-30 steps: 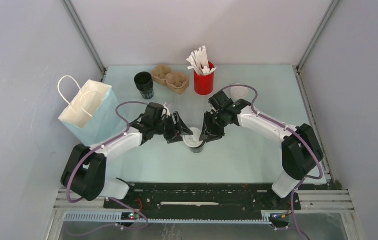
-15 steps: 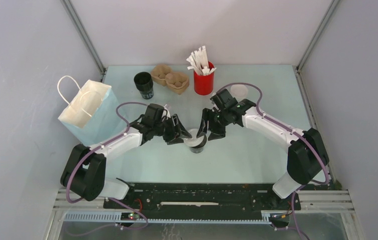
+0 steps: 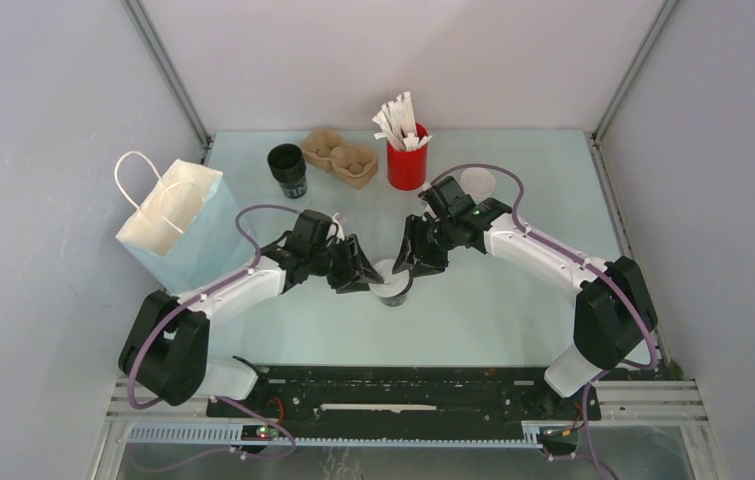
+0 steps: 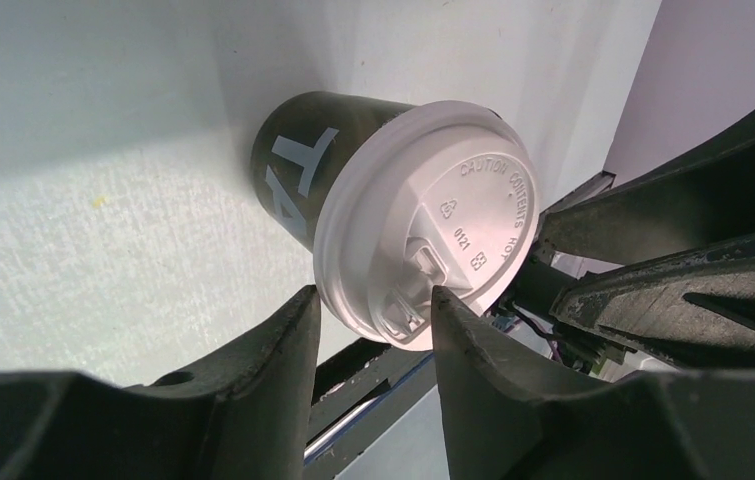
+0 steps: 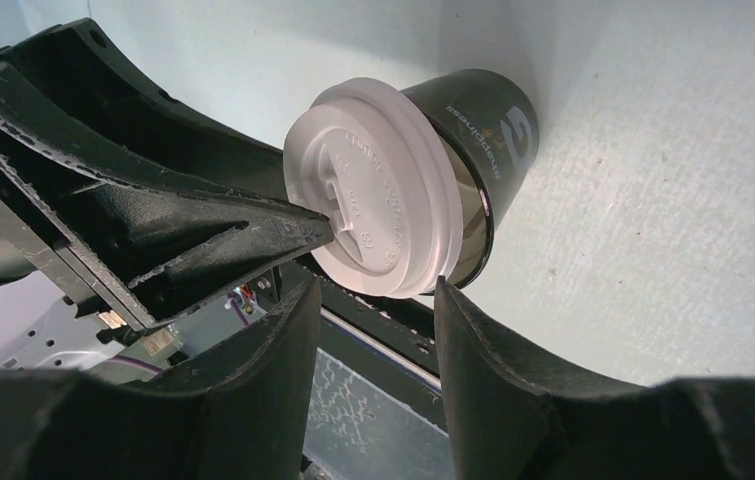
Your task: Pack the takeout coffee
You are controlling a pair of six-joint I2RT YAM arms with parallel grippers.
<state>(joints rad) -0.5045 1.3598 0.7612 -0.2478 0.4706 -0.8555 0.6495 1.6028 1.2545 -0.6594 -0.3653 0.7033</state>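
The takeout coffee (image 3: 390,284), a dark paper cup with a white lid, stands upright on the table between both arms. My left gripper (image 3: 361,272) comes in from the left, open, its fingertips (image 4: 309,298) at the lid's near rim (image 4: 423,215) with nothing clamped. From the right, my right gripper (image 3: 409,262) is also open, its tips (image 5: 443,290) right at the edge of the lid (image 5: 378,215). In the right wrist view the left gripper's finger (image 5: 203,230) touches the lid's far side.
A light blue paper bag (image 3: 179,226) stands at the left. At the back are a lidless black cup (image 3: 288,170), a cardboard cup carrier (image 3: 341,158), a red holder of white sticks (image 3: 407,160) and a loose white lid (image 3: 477,183).
The left gripper's jaws have narrowed and edged closer to the lid. The right gripper pulled back a little from the cup, widened, then narrowed again.
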